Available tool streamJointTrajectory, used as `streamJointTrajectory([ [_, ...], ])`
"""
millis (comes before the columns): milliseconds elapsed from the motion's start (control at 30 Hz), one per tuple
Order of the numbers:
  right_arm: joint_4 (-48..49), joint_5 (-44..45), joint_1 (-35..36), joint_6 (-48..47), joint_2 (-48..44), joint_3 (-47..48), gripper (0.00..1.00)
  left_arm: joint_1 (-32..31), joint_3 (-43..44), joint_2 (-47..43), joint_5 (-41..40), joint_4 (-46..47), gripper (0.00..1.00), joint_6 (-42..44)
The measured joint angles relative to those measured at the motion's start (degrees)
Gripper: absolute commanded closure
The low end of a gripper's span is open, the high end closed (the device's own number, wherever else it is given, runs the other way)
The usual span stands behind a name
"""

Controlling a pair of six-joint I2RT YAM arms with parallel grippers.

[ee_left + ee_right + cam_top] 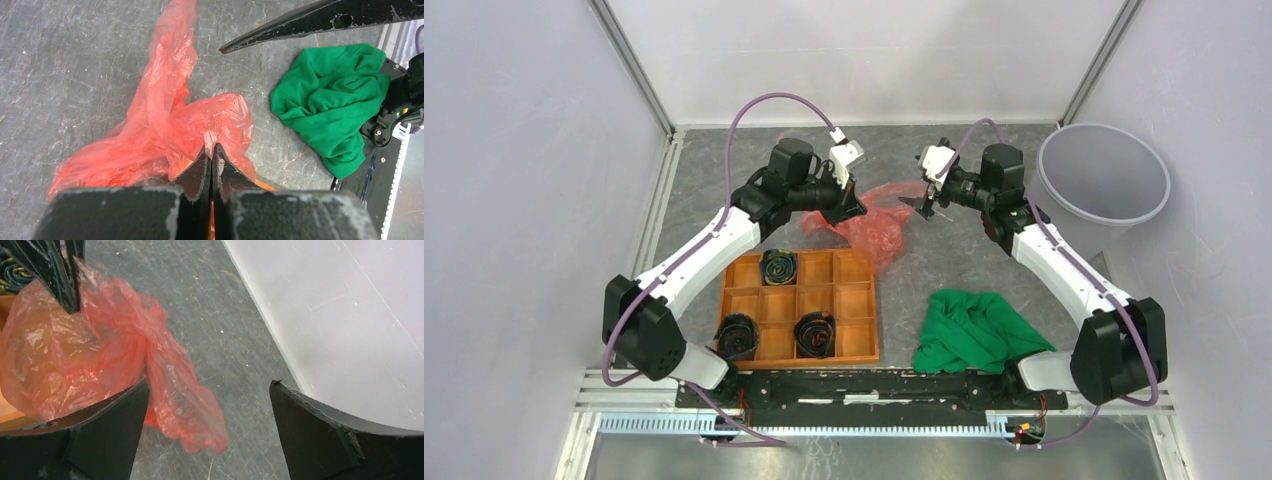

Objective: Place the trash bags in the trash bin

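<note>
Left wrist view: left tool (211, 147) pinched onto wrinkly translucent red trash bag (165, 125); right tool (209, 384) gapes empty.

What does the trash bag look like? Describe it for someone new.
Find the orange compartment tray, near left in the top view. At its far right corner lies the trash bag: crumpled translucent red film, pinched by the left end effector. The green cloth nearby is opaque fabric.

Bright, even diffuse light, faint soft shadows, all views sharp
</note>
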Motion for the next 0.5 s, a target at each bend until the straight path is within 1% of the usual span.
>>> streamJointTrajectory([
  [133,-1.0,-0.8,-0.4,-1.4,0.4,-0.5,0.02,-0.4,0.0,0.0,-0.8,-0.9,0.98,1.6],
  [267,-1.4,-3.5,-0.8,-1.9,3.7,0.2,0.03,-0.6,0.0,-0.2,-1.6,-1.5,0.98,2.7],
  [300,-2.4,-4.9,-0.9,-2.2,5.7,1.8,0.04,-0.7,0.0,-0.3,-1.7,-1.6,0.98,2.8],
  [400,-4.9,-8.5,-1.1,-2.7,12.6,7.8,0.04,-0.7,0.0,-0.7,-2.2,-2.0,0.98,2.9],
  [500,-6.7,-10.7,-1.1,-3.1,17.8,12.1,0.06,-0.8,0.0,-0.9,-2.9,-2.3,0.98,3.0],
])
